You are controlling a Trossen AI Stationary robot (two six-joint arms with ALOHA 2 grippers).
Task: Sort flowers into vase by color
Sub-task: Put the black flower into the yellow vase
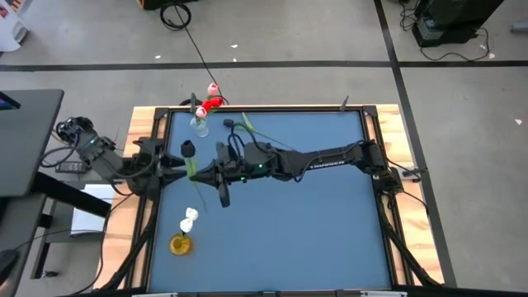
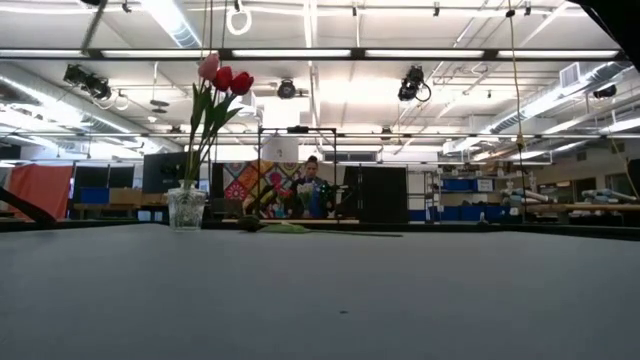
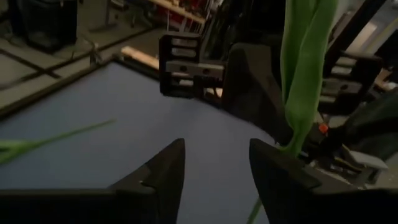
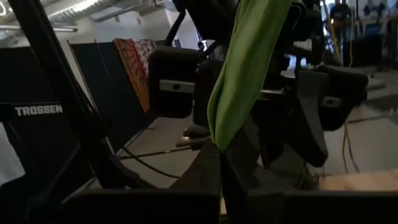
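Note:
My right gripper (image 1: 206, 173) reaches across to the table's left part and is shut on a dark-headed tulip (image 1: 188, 149). In the right wrist view its green leaf (image 4: 245, 68) rises from the shut fingers (image 4: 219, 171). My left gripper (image 3: 214, 158) is open and faces it from the left. The same leaf (image 3: 303, 81) hangs beside one of its fingers; I cannot tell whether they touch. A clear vase (image 1: 199, 126) at the far edge holds red and pink tulips (image 2: 222, 78). An amber vase (image 1: 180, 244) near the left edge holds white tulips (image 1: 190, 218). My right gripper pinches the dark tulip between its two shut fingers at the base of a green leaf (image 4: 217, 142), partway along the stem. The leaf stands up above the fingertips. In the high view the stem (image 1: 192, 167) runs from the fingers toward the far edge, ending in the dark head.
Another flower with green leaves (image 1: 247, 129) lies flat on the blue mat right of the clear vase; the low view shows it (image 2: 285, 228) with a dark head. The two arms meet closely over the mat's left part. A person (image 2: 313, 190) is far behind the table.

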